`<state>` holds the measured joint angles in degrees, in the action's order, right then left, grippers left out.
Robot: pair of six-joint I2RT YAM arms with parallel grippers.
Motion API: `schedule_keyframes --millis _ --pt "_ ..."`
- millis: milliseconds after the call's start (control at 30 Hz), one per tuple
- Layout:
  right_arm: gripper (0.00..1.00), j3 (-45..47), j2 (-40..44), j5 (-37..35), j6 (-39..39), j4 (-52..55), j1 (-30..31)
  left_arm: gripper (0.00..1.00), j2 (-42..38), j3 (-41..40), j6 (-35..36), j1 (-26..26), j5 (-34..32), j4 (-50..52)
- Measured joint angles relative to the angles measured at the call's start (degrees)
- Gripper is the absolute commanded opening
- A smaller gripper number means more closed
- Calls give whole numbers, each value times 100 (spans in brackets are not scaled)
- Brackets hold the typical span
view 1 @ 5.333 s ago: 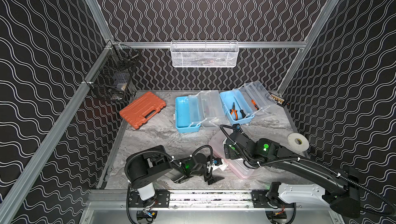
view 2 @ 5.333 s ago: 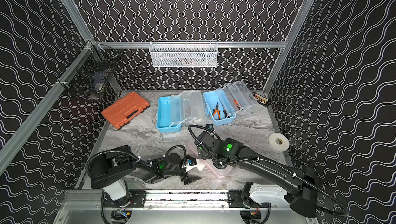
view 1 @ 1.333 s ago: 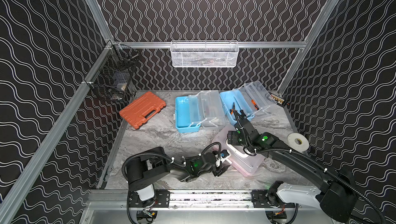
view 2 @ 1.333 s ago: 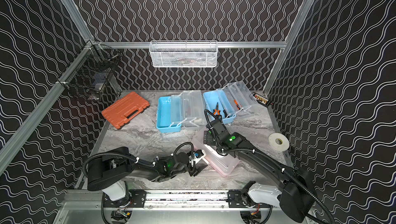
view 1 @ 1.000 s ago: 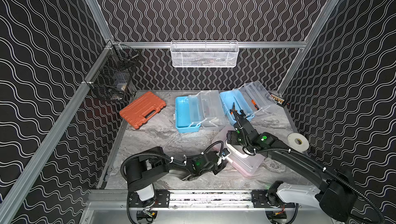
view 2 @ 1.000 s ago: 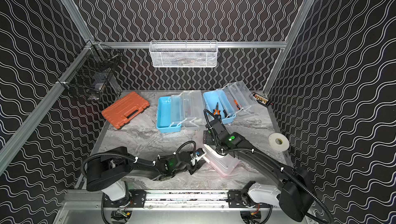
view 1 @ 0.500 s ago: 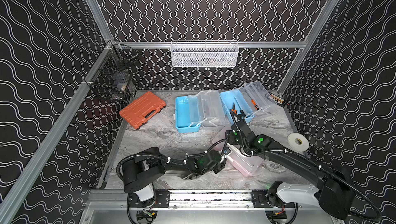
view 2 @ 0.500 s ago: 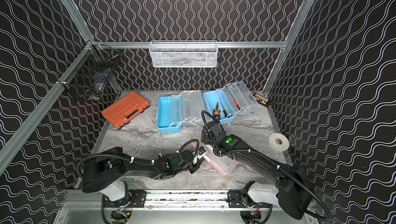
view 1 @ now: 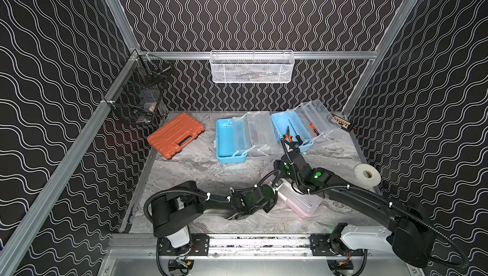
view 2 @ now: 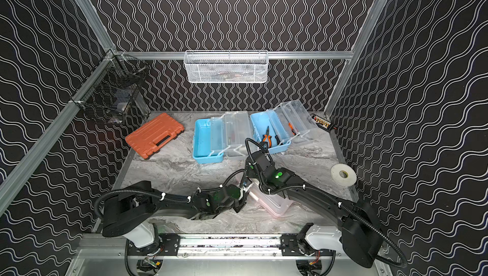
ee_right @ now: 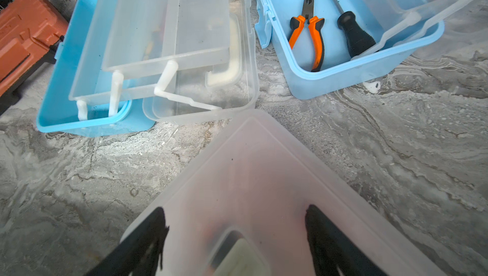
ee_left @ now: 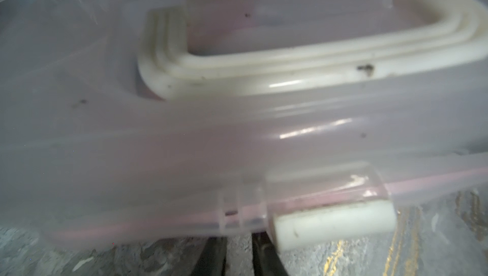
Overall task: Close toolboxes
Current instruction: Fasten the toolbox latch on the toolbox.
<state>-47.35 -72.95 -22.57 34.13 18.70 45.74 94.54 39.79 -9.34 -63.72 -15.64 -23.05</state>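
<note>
The pink toolbox (view 1: 301, 203) sits skewed on the desk (view 1: 198, 171) with its frosted lid down. The other two toolboxes, both light blue (view 1: 227, 142) (view 1: 293, 129), stand just behind it with lids and clear trays fanned open. One of them holds pliers (ee_right: 307, 31).

The right pincer (ee_right: 234, 207) is spread wide on top of the pink toolbox's lid, its fingers straddling the white handle (ee_left: 290, 58). The left pincer (ee_left: 239, 251) is at the pink toolbox's front edge, beside the white latch (ee_left: 332, 224). Its fingers are drawn close with only a slit between them. Their tips are hidden under the rim, so I cannot tell whether they pinch anything.

The pink toolbox looks like thin moulded plastic: light, smooth and a little springy. It will likely skate across the polished desk under a sideways push. The lid probably bows if pressed in the middle, so pressure is better placed near the handle mounts or the rim. The latch is the small stiff part to push home, while the other arm steadies the box from above.
</note>
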Motion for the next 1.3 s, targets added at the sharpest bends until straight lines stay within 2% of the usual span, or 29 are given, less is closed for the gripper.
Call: schedule_keyframes --millis 500,967,1300 --pt "90 -688 133 398 446 1545 -66 24 -227 -345 -313 -70 149 -492" --pt "91 -890 229 472 249 2409 -319 26 -623 -625 -396 -66 -387 -627" --pt "90 -1058 295 647 74 2914 -675 41 -1399 -1331 -203 -164 -208 -691"
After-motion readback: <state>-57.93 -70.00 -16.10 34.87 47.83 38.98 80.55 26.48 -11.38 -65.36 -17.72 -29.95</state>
